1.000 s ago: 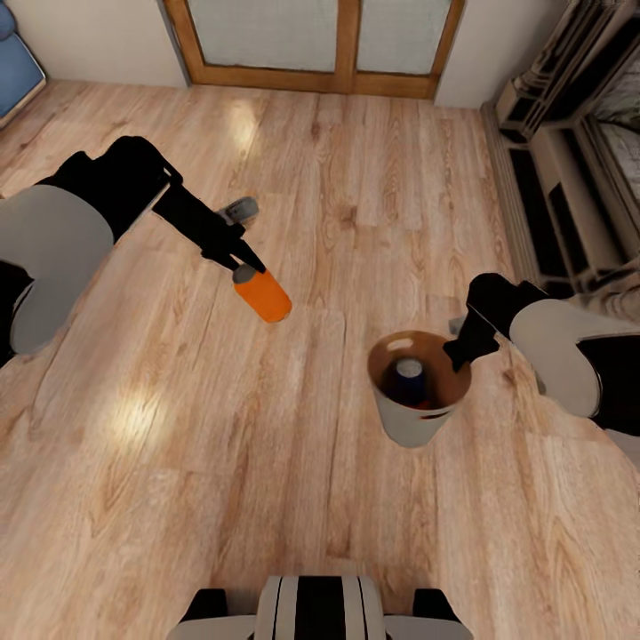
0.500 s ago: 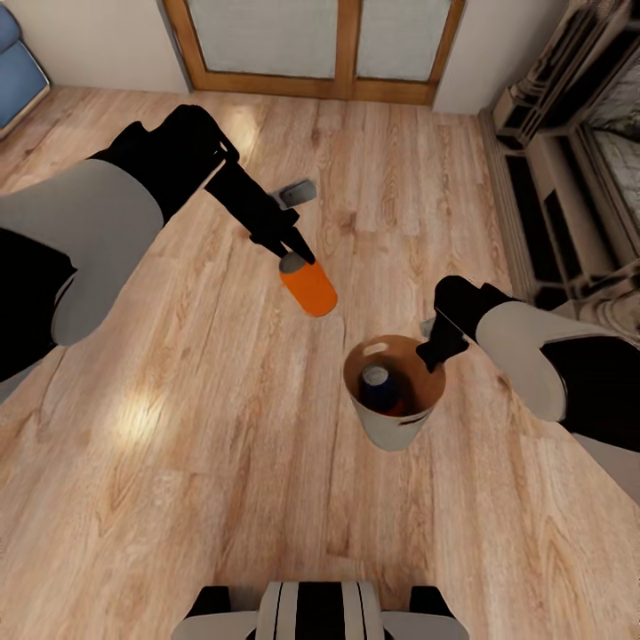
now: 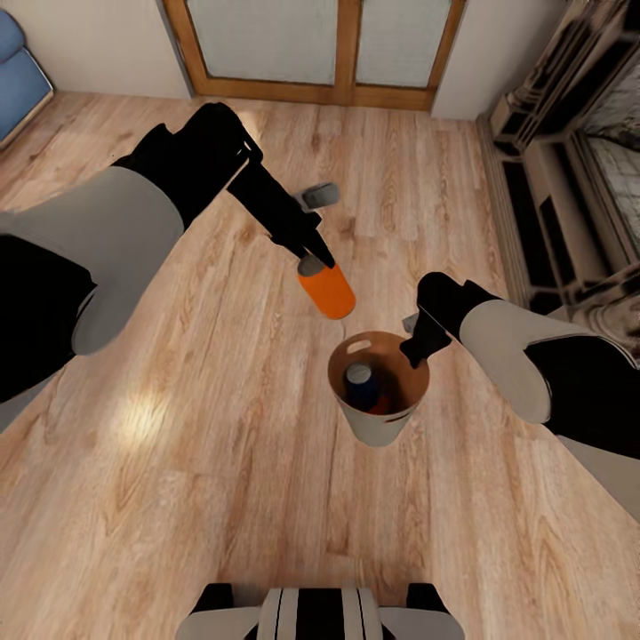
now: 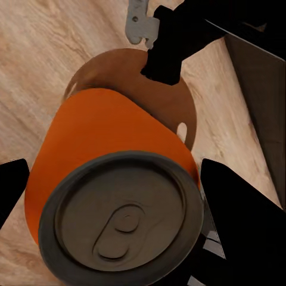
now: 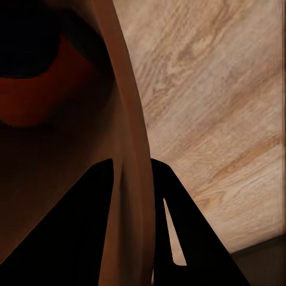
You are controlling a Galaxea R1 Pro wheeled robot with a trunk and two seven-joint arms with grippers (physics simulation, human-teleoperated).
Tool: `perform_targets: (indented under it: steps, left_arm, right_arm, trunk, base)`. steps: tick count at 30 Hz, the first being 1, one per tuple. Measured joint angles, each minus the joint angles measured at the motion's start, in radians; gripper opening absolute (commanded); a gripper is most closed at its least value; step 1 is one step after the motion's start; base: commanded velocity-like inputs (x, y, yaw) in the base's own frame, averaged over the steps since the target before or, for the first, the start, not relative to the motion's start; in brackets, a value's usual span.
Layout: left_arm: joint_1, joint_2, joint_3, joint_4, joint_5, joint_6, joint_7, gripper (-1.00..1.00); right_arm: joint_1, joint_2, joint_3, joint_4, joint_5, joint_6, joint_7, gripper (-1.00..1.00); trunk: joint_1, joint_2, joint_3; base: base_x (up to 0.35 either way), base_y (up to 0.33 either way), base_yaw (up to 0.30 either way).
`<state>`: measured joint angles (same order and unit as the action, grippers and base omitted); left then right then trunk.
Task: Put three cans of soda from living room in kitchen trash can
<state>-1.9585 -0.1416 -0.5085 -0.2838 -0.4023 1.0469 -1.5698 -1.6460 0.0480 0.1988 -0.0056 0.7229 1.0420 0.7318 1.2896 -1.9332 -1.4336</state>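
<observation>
Overhead first: the left gripper (image 3: pixel 313 260) is clamped on the top end of an orange soda can (image 3: pixel 326 292), whose long axis runs on from the fingertips, tilted down toward the trash can (image 3: pixel 378 388). The bucket's mouth lies just past the can's lower end, not yet under it. The right gripper (image 3: pixel 414 348) pinches the bucket's rim on the side away from the can; a dark blue can (image 3: pixel 360 384) and something orange sit inside.

From the left wrist, the orange can (image 4: pixel 113 190) sits between the dark fingers, silver top nearest, the brown bucket interior (image 4: pixel 179 101) beyond its far end.

From the right wrist, two fingers (image 5: pixel 179 226) straddle the rim wall (image 5: pixel 134 179), one inside, one outside, closed on it.
</observation>
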Motion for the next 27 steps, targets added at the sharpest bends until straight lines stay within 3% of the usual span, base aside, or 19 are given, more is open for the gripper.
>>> perform_targets:
  steps: [5,8,11,13,20,27]
  left_arm:
    - [0.038,-0.014,-0.002,-0.007,-0.001,0.0,0.0,-1.0]
    - [0.094,-0.017,-0.005,-0.039,-0.002,0.0,0.0,-1.0]
    - [0.186,-0.018,-0.014,-0.109,-0.002,0.0,0.0,-1.0]
    - [0.204,-0.019,-0.016,-0.122,-0.002,0.0,0.0,-1.0]
    - [0.234,-0.019,-0.019,-0.161,-0.001,0.0,0.0,-1.0]
    - [0.244,-0.018,-0.019,-0.184,-0.001,0.0,0.0,-1.0]
  right_arm:
    - [-0.001,0.006,0.01,-0.001,0.008,-0.003,0.001,-1.0]
    - [-0.001,0.015,0.003,-0.009,0.004,-0.002,0.002,-1.0]
    - [-0.002,0.028,-0.001,-0.034,0.003,-0.002,0.003,-1.0]
    - [-0.001,0.034,-0.002,-0.038,-0.001,0.0,0.003,-1.0]
    - [-0.001,0.065,0.003,-0.042,0.005,-0.002,0.003,-1.0]
    - [-0.001,0.069,0.002,-0.042,0.005,-0.002,0.003,-1.0]
  trunk:
    - [-0.019,0.035,0.016]
    - [-0.031,0.056,0.025]
    - [-0.042,0.077,0.034]
    - [-0.05,0.091,0.041]
    - [-0.069,0.126,0.056]
    - [-0.069,0.126,0.056]
  base:
    - [0.0,0.0,0.0]
    - [0.0,0.0,0.0]
    - [0.0,0.0,0.0]
    - [0.0,0.0,0.0]
    - [0.0,0.0,0.0]
    - [0.0,0.0,0.0]
